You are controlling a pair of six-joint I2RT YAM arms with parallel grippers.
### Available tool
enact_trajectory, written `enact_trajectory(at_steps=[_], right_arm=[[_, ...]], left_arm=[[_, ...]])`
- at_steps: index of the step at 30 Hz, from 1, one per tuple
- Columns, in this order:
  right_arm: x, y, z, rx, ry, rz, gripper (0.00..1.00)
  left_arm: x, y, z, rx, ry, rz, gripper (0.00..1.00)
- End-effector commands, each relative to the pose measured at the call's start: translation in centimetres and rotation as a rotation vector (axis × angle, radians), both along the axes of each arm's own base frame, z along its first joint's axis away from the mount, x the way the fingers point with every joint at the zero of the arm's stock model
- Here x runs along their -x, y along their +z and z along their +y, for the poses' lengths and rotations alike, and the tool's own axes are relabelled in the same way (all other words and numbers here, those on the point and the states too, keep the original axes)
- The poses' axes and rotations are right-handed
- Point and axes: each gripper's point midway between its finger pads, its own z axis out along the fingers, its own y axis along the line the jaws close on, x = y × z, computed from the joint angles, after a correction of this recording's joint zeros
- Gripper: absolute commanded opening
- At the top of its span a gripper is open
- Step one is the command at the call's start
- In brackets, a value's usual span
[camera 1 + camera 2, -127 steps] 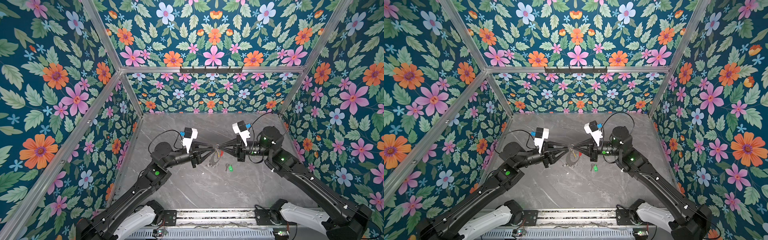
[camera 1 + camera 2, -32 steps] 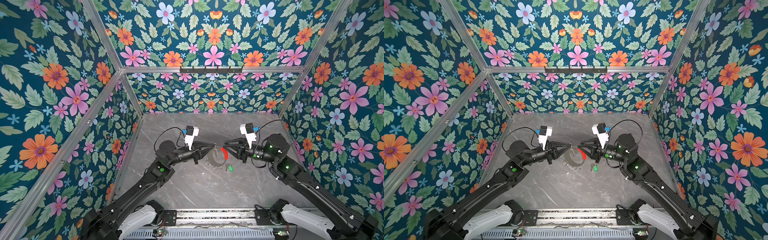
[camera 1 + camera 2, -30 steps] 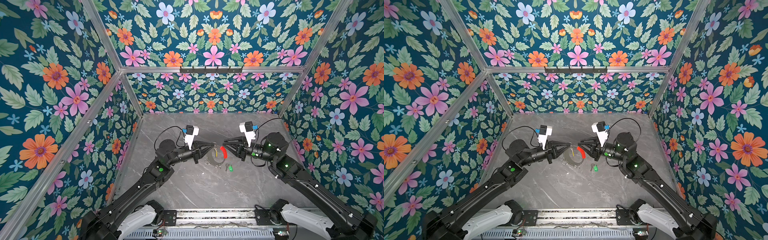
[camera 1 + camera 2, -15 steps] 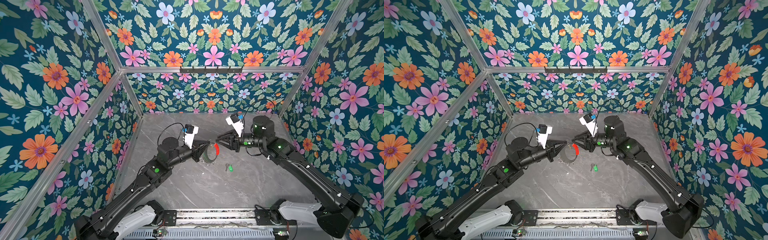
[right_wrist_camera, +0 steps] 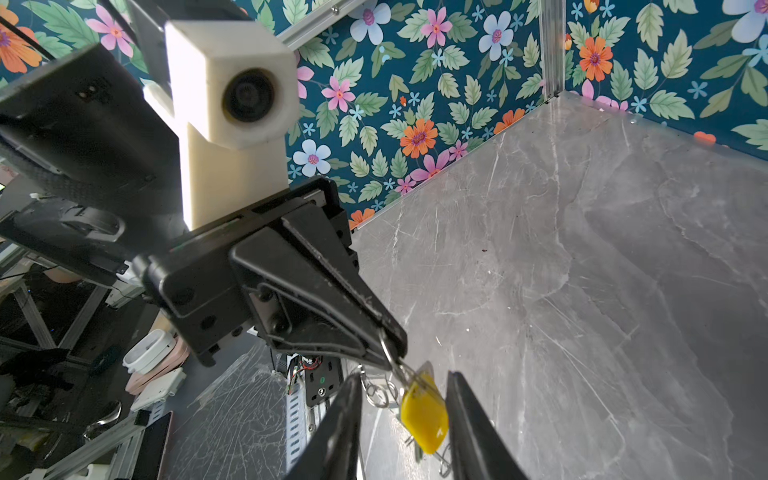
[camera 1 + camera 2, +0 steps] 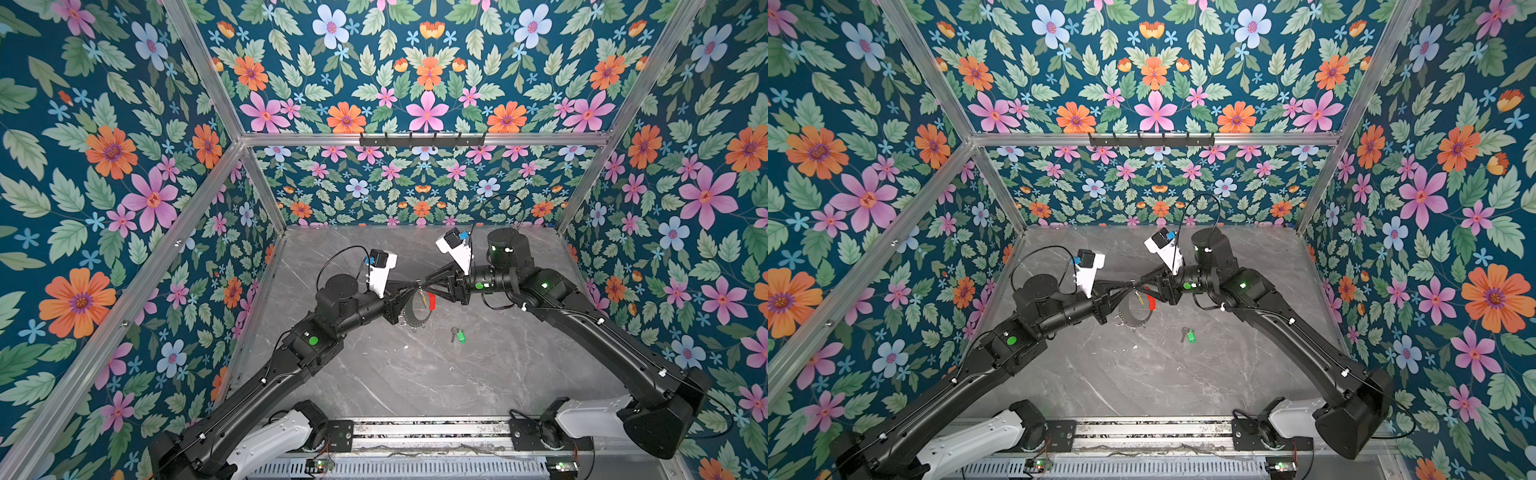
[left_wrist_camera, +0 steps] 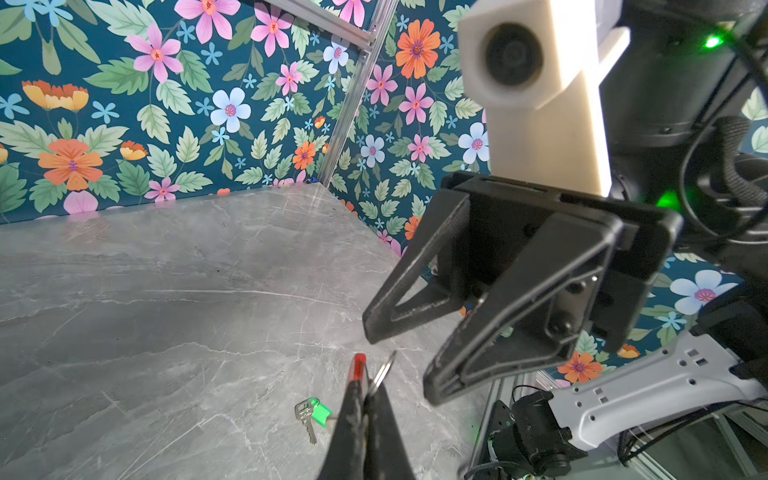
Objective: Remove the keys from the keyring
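Now my left jaws clamp the red-sleeved thin grey wire keyring above the middle of the grey marble tabletop, my right jaws narrowly parted around its yellow-headed metal key, the green-headed key lying loose on the tabletop nearby.

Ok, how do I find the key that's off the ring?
Look at the grey marble table, near the keyring held up in its middle. One small key lies flat there alone. Its head is green, while the yellow key hangs on the keyring.
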Motion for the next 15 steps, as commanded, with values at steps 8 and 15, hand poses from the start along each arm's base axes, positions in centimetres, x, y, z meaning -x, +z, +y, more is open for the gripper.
enact_trajectory(at_steps=[8,15], right_arm=[[0.1,-0.05,0.99,0.026,0.022,-0.024,0.18],[0.18,0.63,0.52,0.007,0.001,-0.055,0.0]], left_arm=[[0.08,0.78,0.0,0.015,-0.005,-0.029,0.0],[0.69,0.81,-0.12,0.02,-0.035,-0.032,0.13]])
